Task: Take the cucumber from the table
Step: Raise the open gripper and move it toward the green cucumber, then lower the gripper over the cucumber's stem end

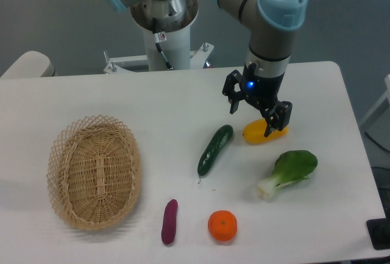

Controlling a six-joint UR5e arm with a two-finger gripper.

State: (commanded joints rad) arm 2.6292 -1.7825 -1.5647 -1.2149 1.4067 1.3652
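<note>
The cucumber [214, 149] is slim, dark green and glossy. It lies diagonally on the white table [91, 99] near the middle, with its thin stem tail at the lower end. My gripper [251, 116] hangs above the table to the upper right of the cucumber, apart from it. Its two black fingers are spread wide and hold nothing. One fingertip [270, 127] is just over a yellow piece.
A yellow fruit-like piece [262, 133] lies under the gripper's right finger. A bok choy [289, 171] lies at the right front. An orange [222, 225] and a small purple eggplant-like piece [169, 221] lie at the front. A wicker basket [94, 171] stands at the left.
</note>
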